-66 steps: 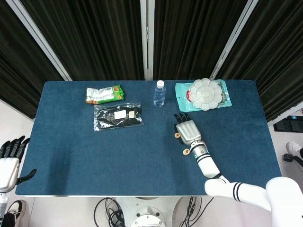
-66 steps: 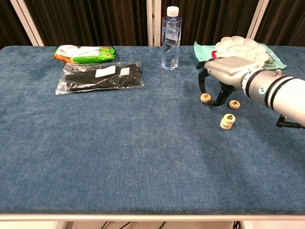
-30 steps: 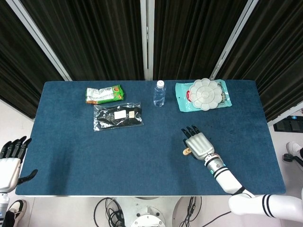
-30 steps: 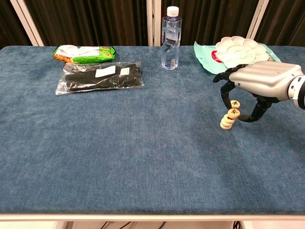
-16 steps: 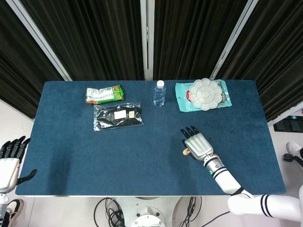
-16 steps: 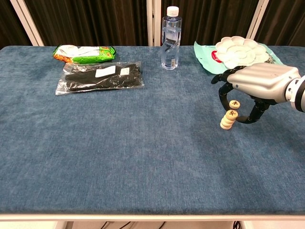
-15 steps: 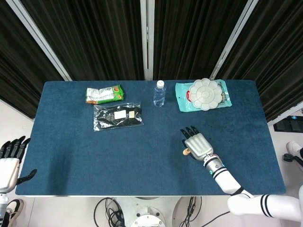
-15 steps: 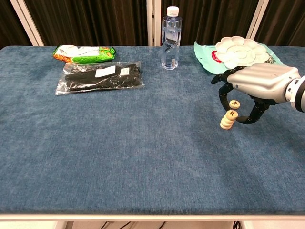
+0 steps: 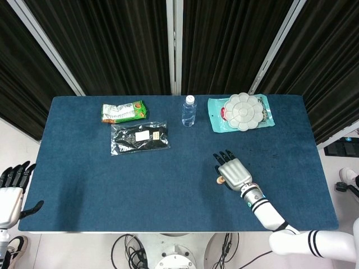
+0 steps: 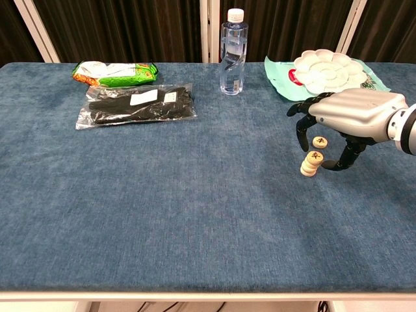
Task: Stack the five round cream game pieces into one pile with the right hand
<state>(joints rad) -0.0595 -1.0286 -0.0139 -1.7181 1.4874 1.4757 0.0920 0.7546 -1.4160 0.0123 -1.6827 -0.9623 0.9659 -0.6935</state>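
Head view: silver right hand [image 9: 234,171] hovers palm-down over the blue cloth surface [image 9: 168,185], covering most of the pile; one round cream game piece [image 9: 221,180] peeks out at its left edge. Left hand [image 9: 11,190] idle off the surface, fingers apart, empty.

Chest view: right hand [image 10: 344,117] arches over the cream stack [image 10: 311,163]. A single cream piece [image 10: 319,142] sits just behind, under the fingers; can't tell if pinched. Judgement: late stage. Next: seat the single piece squarely on the stack without knocking it.

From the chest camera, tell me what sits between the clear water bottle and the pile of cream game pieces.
Only bare blue tablecloth lies between the clear plastic water bottle and the pile of round cream game pieces; the chest view shows it plainly.
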